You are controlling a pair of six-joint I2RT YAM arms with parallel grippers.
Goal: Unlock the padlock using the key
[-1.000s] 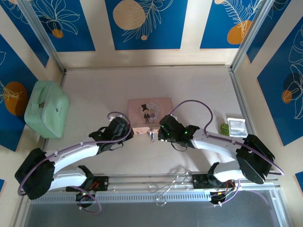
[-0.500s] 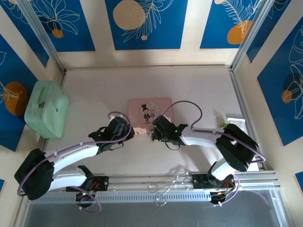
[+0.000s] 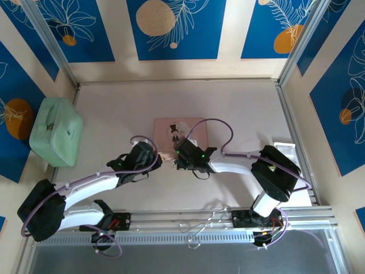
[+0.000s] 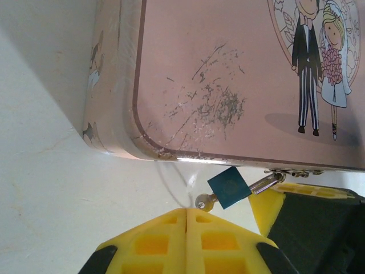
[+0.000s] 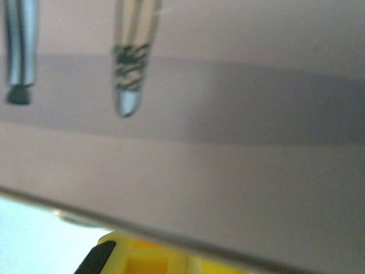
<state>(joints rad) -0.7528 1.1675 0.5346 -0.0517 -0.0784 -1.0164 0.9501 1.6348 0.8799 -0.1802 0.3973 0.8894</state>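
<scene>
1. With its yellow fingers (image 4: 154, 240) pressed flat together, the left gripper (image 4: 186, 212) points at the key (image 4: 203, 201). The key's round silver head sits right at the tips; can't tell if any of it is pinched.
2. Key leads into the padlock (image 4: 229, 187), a tilted blue square body just beside the near edge of the pink box (image 4: 228, 74). Its silvery shackle (image 4: 265, 182) runs to the latch on that edge.
3. Right gripper (image 3: 178, 158) comes in from the opposite side, one yellow finger just beside the shackle. It's closed. The right wrist view is blurred, with the box face close up.
4. Box lid has a bride-and-groom cartoon and a scratched patch near one corner. Box sits mid-table, and both arms meet at its near edge.
5. Table (image 3: 228, 103) is pale, matte, off-white.
6. Mint green case (image 3: 55, 131) sits at the left edge by the wall. A small white tray (image 3: 283, 149) sits at the right edge, partly hidden by the right arm.
7. Walls (image 3: 171, 28) are beige with blue panels, white leaf line art and orange discs. Aluminium posts (image 3: 45, 40) stand at the corners.
8. A slotted aluminium rail (image 3: 182, 237) along the near edge carries the arm bases, with wire hooks (image 3: 205, 225) lying on it.
</scene>
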